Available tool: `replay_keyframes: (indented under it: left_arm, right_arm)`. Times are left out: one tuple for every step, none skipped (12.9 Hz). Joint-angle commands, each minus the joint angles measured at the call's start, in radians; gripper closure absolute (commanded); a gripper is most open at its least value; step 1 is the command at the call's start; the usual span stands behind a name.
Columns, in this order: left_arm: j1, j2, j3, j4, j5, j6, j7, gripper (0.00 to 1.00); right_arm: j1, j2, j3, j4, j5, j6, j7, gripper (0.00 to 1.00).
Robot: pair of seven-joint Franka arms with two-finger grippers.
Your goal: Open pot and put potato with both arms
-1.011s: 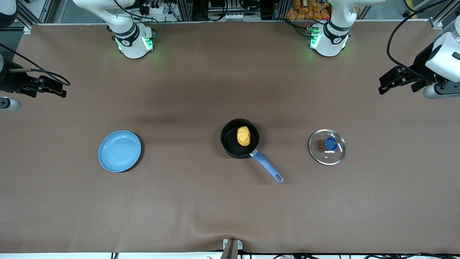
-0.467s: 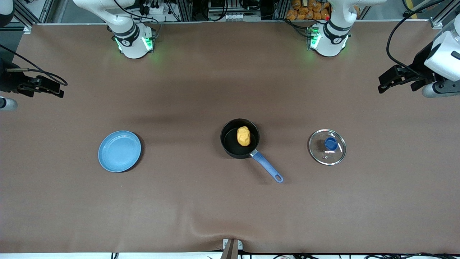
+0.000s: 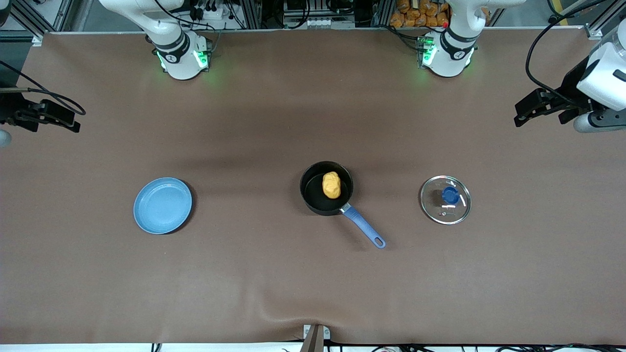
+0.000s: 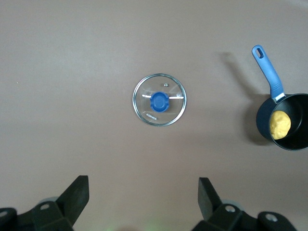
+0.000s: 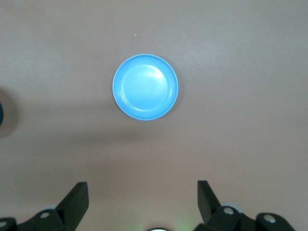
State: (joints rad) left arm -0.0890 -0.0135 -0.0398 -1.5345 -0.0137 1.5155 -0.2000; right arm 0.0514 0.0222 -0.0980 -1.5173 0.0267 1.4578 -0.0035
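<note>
The black pot (image 3: 326,188) with a long blue handle (image 3: 364,227) sits mid-table, uncovered, with the yellow-orange potato (image 3: 331,185) inside it. Its glass lid (image 3: 445,199) with a blue knob lies flat on the table toward the left arm's end. The left wrist view shows the lid (image 4: 159,99), the pot (image 4: 284,122) and the potato (image 4: 279,124). My left gripper (image 3: 525,113) is open and empty, high over the table's edge at the left arm's end; its own view shows it open (image 4: 143,195). My right gripper (image 3: 68,120) is open and empty over the table's other end (image 5: 143,195).
A flat light-blue plate (image 3: 163,205) lies toward the right arm's end of the table, level with the pot; it also shows in the right wrist view (image 5: 145,87). A brown mat (image 3: 313,283) covers the table. The arm bases (image 3: 183,56) stand along the edge farthest from the front camera.
My right gripper has barely shifted. My left gripper has barely shifted. Pot, potato, lid and plate have not moved.
</note>
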Motion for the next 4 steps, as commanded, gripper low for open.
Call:
replay_keyframes:
  left_arm:
    - [-0.003, -0.016, 0.006, -0.007, -0.006, -0.008, 0.011, 0.0]
    - [-0.006, -0.014, 0.006, -0.003, -0.005, -0.009, 0.01, 0.0]
    - [-0.003, -0.014, 0.006, -0.003, -0.005, -0.009, 0.01, 0.0]
    - [-0.005, -0.011, 0.008, -0.003, -0.005, -0.011, 0.008, 0.0]
  right_arm:
    - [-0.018, -0.005, 0.015, 0.026, -0.008, -0.005, -0.007, 0.0]
    - [-0.016, -0.005, 0.015, 0.034, -0.005, -0.005, -0.006, 0.0]
    - [-0.015, -0.005, 0.015, 0.035, -0.004, -0.004, -0.004, 0.0]
    - [-0.009, -0.005, 0.017, 0.046, -0.002, -0.004, 0.0, 0.0]
